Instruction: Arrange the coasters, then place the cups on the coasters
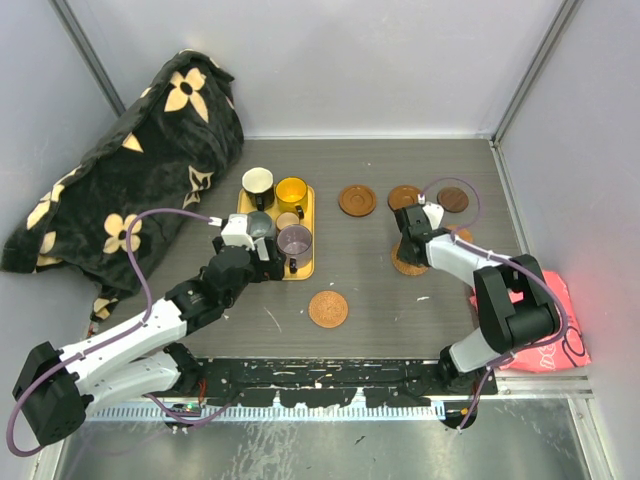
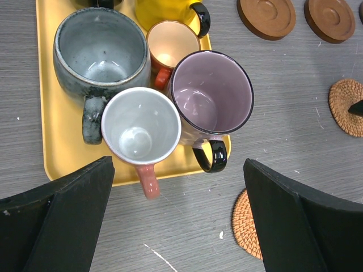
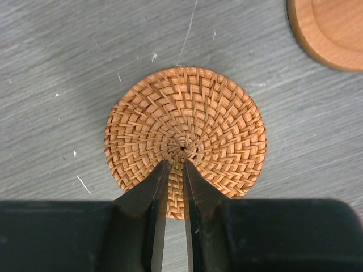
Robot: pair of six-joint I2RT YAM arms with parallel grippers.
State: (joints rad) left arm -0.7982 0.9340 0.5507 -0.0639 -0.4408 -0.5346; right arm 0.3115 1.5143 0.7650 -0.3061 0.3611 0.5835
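Two arms (image 1: 150, 335) dip: left claw (image 2: 177, 170) spread above cups (image 2: 142, 124), right claw (image 3: 174, 162) closed over coaster (image 3: 187, 113).

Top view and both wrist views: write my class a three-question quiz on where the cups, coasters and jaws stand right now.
1. True or false: every cup in view stands on the yellow tray.
2. Whose jaws stand wide open? A) the left gripper B) the right gripper C) both
3. Fill in: the right gripper's shut jaws reach over the middle of a woven ____.

Key: 1 true; 2 A; 3 coaster.
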